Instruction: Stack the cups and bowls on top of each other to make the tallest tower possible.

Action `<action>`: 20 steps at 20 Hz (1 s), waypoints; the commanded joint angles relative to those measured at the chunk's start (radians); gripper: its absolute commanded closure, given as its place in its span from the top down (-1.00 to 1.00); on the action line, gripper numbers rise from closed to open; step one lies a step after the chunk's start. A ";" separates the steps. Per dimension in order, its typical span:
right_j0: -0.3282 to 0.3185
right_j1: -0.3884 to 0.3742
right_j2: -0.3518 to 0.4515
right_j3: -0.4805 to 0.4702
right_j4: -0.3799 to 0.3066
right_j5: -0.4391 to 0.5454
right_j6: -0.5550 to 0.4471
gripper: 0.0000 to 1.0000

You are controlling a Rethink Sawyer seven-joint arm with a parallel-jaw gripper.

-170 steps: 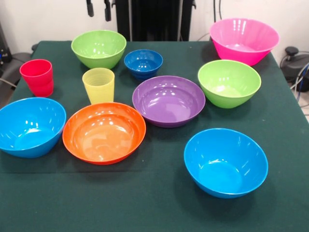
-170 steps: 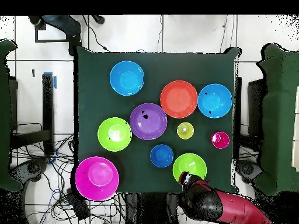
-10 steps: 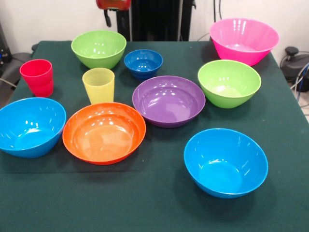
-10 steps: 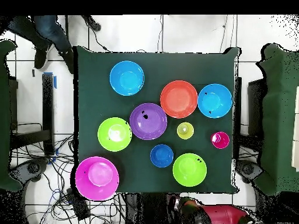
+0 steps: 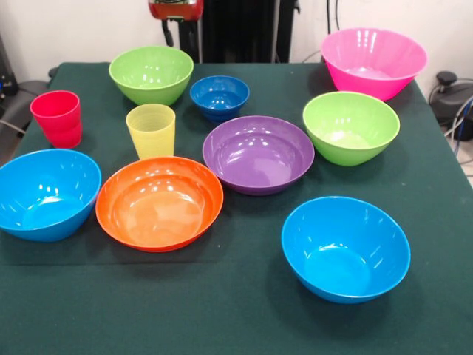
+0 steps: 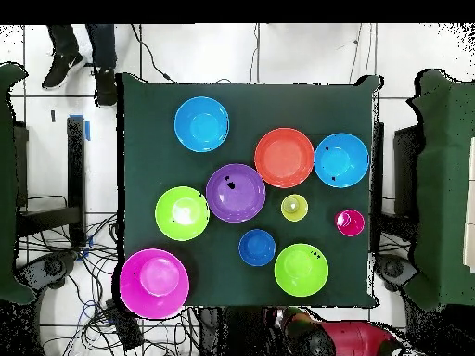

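Note:
All bowls and cups stand apart and upright on the green table (image 5: 236, 325); no tower shows. At the back are a lime green bowl (image 5: 151, 74), the small dark blue bowl (image 5: 219, 97) and the big pink bowl (image 5: 373, 61). The red cup (image 5: 57, 118) and yellow cup (image 5: 151, 131) stand left. The purple bowl (image 5: 258, 154) and second lime green bowl (image 5: 350, 127) sit mid-table. The orange bowl (image 5: 159, 202) and two light blue bowls (image 5: 44, 194) (image 5: 345, 248) are nearest. My gripper (image 5: 174, 29) hangs at the top edge, behind the back lime green bowl, touching nothing.
In the overhead view my red arm (image 6: 339, 338) lies off the table's bottom edge, below the lime green bowl (image 6: 301, 270). A person's legs (image 6: 79, 51) stand past the table's top left corner. Cables cover the floor at the bottom left.
Since 8.5 s ago my arm has drawn back from over the back lime green bowl to beyond the table edge. In the last half second the person's feet have shifted. No bowl or cup moved.

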 commanded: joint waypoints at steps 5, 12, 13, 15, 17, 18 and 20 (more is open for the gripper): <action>0.002 -0.034 0.160 -0.120 0.099 0.130 -0.006 1.00; 0.001 -0.044 0.185 -0.126 0.104 0.183 -0.037 1.00; 0.002 -0.047 0.190 -0.128 0.109 0.192 -0.037 1.00; 0.006 -0.049 0.194 -0.132 0.115 0.204 -0.032 1.00; 0.008 -0.048 0.194 -0.131 0.116 0.207 -0.024 1.00; 0.010 -0.049 0.193 -0.128 0.116 0.206 -0.020 1.00; 0.008 -0.045 0.191 -0.125 0.113 0.206 -0.017 1.00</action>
